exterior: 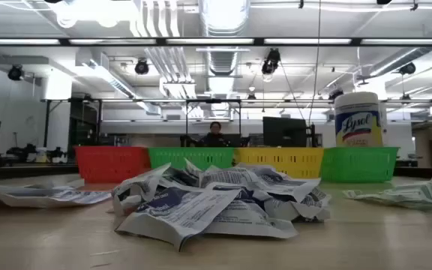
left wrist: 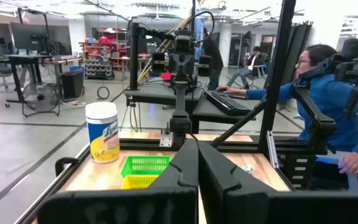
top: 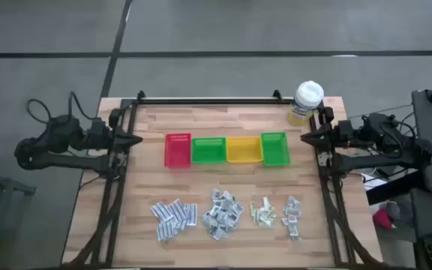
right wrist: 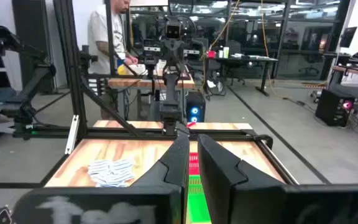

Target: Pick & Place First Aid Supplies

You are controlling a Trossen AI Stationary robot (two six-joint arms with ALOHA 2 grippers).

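Note:
The first aid supplies lie in four small heaps near the table's front edge: white-blue sachets, grey-silver ones, pale green ones and white-grey ones. In the low view the grey-silver heap lies closest. My left gripper waits shut at the table's left edge, level, pointing toward the bins. My right gripper waits at the right edge, pointing at them too. Its fingers stand almost together with nothing between them. Neither gripper is near the sachets.
A row of bins stands across the table's middle: red, green, yellow, green. A white-lidded yellow wipes tub stands at the far right corner. Black frame rails run along both table sides. People sit beyond the table.

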